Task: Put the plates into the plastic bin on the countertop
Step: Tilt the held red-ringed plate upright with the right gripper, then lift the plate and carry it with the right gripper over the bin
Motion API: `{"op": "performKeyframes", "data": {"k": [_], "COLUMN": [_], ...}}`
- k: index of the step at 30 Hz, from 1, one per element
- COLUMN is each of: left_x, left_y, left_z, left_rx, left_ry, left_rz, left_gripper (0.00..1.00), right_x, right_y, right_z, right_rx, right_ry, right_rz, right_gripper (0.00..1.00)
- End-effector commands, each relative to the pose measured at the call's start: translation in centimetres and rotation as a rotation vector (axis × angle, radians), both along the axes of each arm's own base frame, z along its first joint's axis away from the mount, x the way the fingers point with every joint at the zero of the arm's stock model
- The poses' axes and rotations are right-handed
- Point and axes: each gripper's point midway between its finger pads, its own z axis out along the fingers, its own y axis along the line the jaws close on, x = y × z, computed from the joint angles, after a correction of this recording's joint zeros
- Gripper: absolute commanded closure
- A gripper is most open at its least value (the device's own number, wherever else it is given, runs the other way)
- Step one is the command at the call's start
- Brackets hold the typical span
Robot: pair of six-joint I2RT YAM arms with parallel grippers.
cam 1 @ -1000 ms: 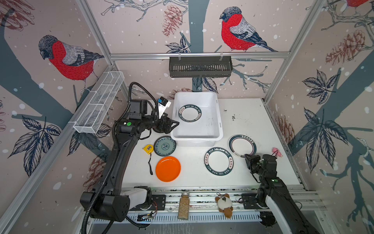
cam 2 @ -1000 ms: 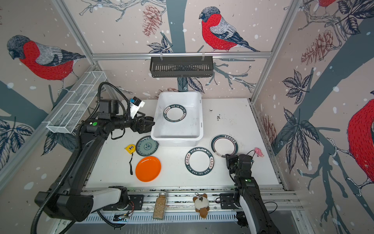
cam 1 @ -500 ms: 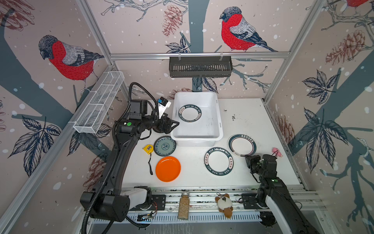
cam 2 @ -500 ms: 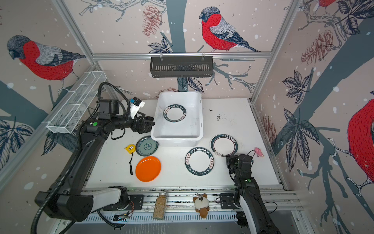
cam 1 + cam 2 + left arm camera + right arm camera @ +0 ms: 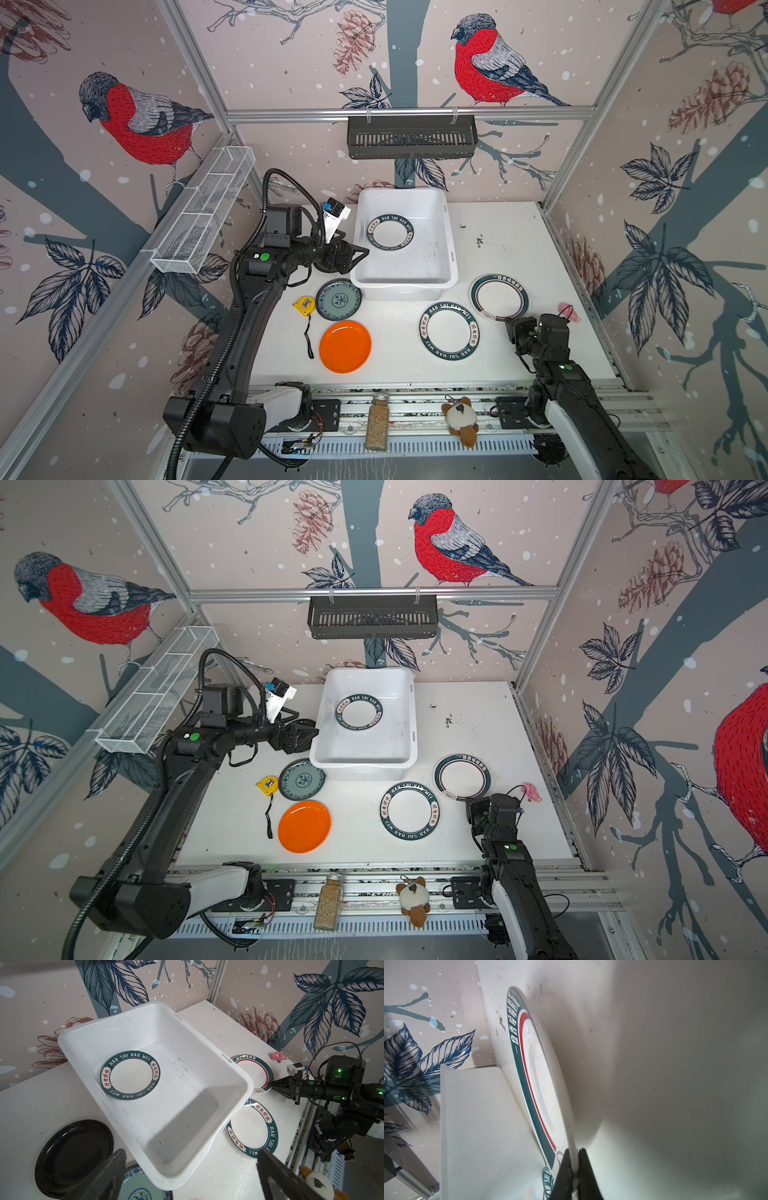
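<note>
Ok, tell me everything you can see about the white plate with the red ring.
The red-ringed plate is round, glossy white, with a dark teal lettered rim band and a thin red ring inside. It lies face up on the countertop, right of the plastic bin. The right gripper is shut on its front rim.

The plastic bin (image 5: 403, 291) is showing plain white. The orange plate (image 5: 345, 346) is glowing solid; the floral plate (image 5: 338, 299) is wearing teal-blue blooms; the black plate (image 5: 73, 1157) is gleaming glossy. The ringed plate (image 5: 498, 297) is showing white — dark teal rim, thin red ring.
</note>
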Motion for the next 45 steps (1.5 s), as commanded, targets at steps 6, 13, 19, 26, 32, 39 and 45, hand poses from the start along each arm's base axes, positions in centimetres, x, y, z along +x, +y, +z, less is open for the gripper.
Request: {"op": "performKeyframes", "data": {"k": [6,13,19,26,32,39,45], "left_x": [0.2,0.2,0.0,0.1,0.2,0.3,0.2], "left_y": [-0.1,-0.2,0.0,0.1,-0.1,-0.1,-0.1], "left_z": [0.5,0.0,-1.2,-0.9,-1.2,-1.2,-0.9], "left_rx": [0.0,0.01,0.037,0.032,0.024,0.022,0.019], "left_ry": [-0.033,-0.019,0.002,0.0,0.019,0.017,0.015], "left_rz": [-0.011,-0.028,-0.024,-0.017,-0.024,-0.016,-0.013], "left_gripper": [0.03,0.03,0.03,0.03,0.03,0.03,0.03], "right_x": [2.0,2.8,3.4,4.4,5.5,7.4,10.2], "right_y": [-1.0,-2.0,-2.6,-2.5,-2.4,-1.4,2.1], "right_z": [4.3,7.5,10.2,13.1,15.3,18.8,21.9], "right_rx": [-0.051,-0.137,-0.197,-0.203,-0.214,-0.246,-0.271], "right_ry": [-0.09,-0.117,-0.138,-0.186,-0.215,-0.271,-0.321], "right_rz": [-0.018,-0.017,-0.017,-0.007,0.002,0.029,0.111], "right_gripper": [0.97,0.97,0.97,0.97,0.97,0.97,0.97]}}
